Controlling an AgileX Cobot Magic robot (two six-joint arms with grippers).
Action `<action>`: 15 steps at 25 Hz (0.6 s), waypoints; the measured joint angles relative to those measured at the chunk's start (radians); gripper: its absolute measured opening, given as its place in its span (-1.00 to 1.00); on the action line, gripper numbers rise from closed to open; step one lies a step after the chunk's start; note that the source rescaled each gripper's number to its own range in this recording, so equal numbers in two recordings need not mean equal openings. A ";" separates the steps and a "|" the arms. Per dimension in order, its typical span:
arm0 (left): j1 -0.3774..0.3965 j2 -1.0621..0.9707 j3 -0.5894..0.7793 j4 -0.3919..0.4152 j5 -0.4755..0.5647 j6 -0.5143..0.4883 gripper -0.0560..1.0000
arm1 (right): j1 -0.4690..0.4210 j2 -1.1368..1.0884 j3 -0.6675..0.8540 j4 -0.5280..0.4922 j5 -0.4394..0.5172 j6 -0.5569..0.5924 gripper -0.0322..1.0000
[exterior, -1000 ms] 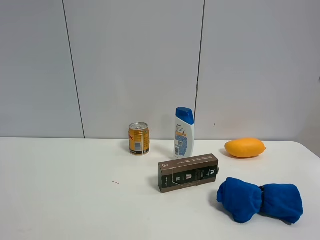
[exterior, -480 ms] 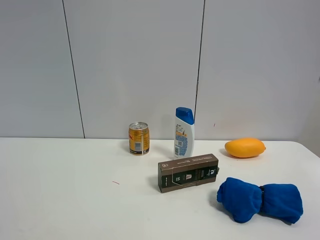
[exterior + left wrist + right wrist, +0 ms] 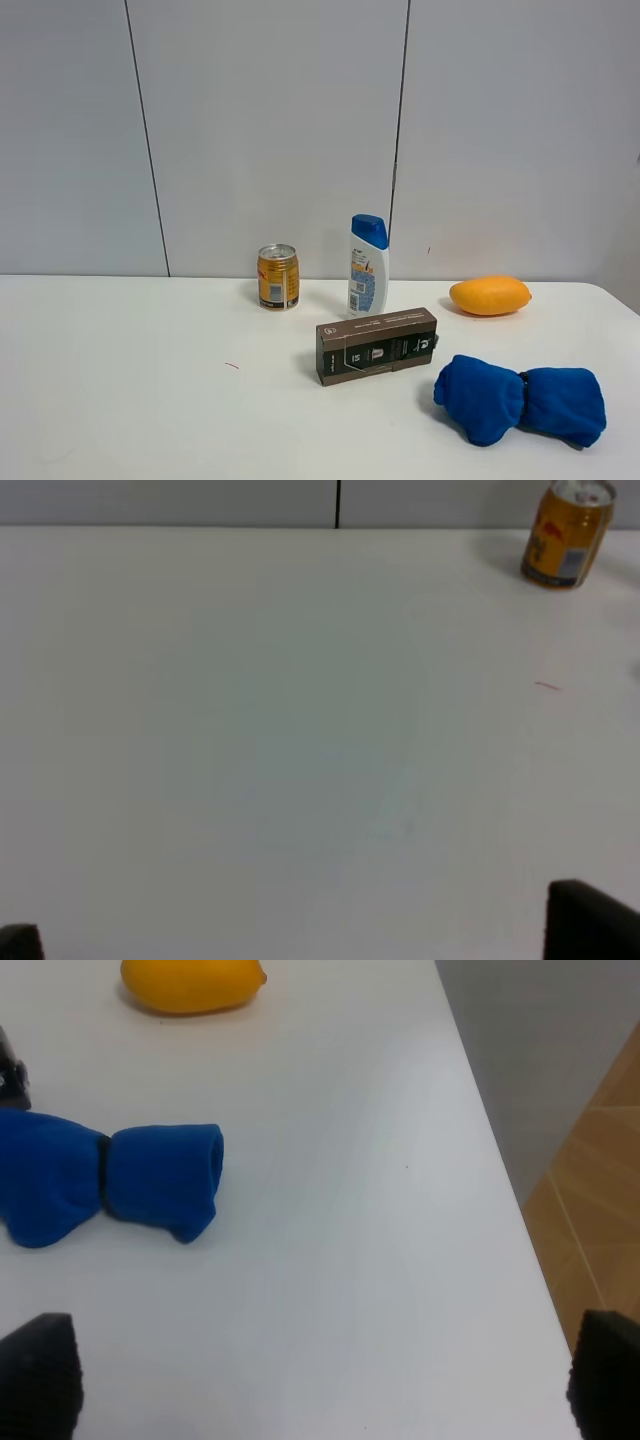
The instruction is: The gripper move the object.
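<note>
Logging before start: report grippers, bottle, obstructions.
Both grippers open, empty. Shampoo bottle upright, untouched. Dark box lies before it, gold can beside it.

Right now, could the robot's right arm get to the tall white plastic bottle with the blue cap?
Probably yes. The white bottle stands upright with open table on its near right side; the dark box lies in front, the orange fruit well apart. The right gripper appears open, holding nothing.

Left pincer (image 3: 320, 945): only two fingertips visible at frame edge in left wrist view. Both matte black, blocky, flat-topped, sharp corners; one shows larger, other a sliver. Tips far apart.

Right pincer (image 3: 325, 1380): two fingertips in frame corners of right wrist view. Black, rounded, finely textured surface. Tips far apart.

No arm, cable, screw, marking discernible. Exterior high view shows no robot part.
</note>
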 joint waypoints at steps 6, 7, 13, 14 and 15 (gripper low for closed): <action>0.000 0.000 0.000 -0.001 0.000 0.003 1.00 | 0.000 0.000 0.000 0.000 0.000 0.000 1.00; 0.000 0.000 0.000 -0.001 0.000 0.003 1.00 | 0.000 0.000 0.000 0.000 0.000 0.000 1.00; 0.000 0.000 0.000 -0.001 0.000 0.003 1.00 | 0.000 0.000 0.000 0.000 0.000 0.000 1.00; 0.000 0.000 0.000 -0.001 0.000 0.003 1.00 | 0.000 0.000 0.000 0.000 0.000 0.000 1.00; 0.000 0.000 0.000 -0.001 0.000 0.003 1.00 | 0.000 0.000 0.000 0.000 0.000 0.000 1.00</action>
